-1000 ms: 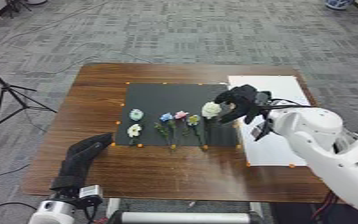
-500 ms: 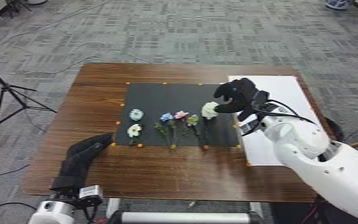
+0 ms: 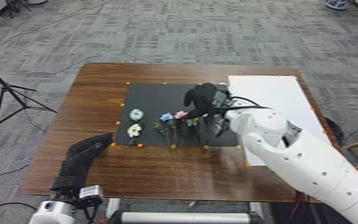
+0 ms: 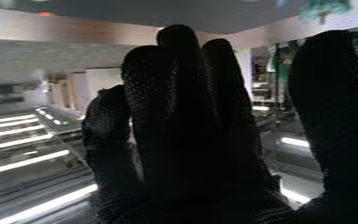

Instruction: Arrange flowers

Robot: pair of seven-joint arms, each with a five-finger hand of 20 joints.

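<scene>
"Well, where is my right hand (image 3: 202, 97) sitting, from your side?"

"Over the right part of the black rectangular mat (image 3: 158, 92), just beside the pink flower (image 3: 181, 114) and the yellow-green flower (image 3: 192, 121). I can't tell whether it touches either one."

"And its grip?"

"Partly open. In the right wrist view, I have the right hand (image 4: 202, 160) with fingers up and straight, the thumb well apart from them. A blurred teal-green piece (image 4: 325, 7) shows past it; I can't tell which bloom it belongs to."

"What about the others?"

"The small blue flower (image 3: 167, 117) lies just left of the pink one, stems pointing toward me. Farther left I see the pale blue round flower (image 3: 136, 114), with the white open-petalled flower (image 3: 135, 130) below it, nearer my base. Those two are well apart from the right hand."

"My left hand (image 3: 88, 150)?"

"Relaxed, fingers extended together, by the mat's near left corner. The white rectangular sheet (image 3: 278, 95) is on the brown wooden table (image 3: 158, 172), to the mat's right."
</scene>
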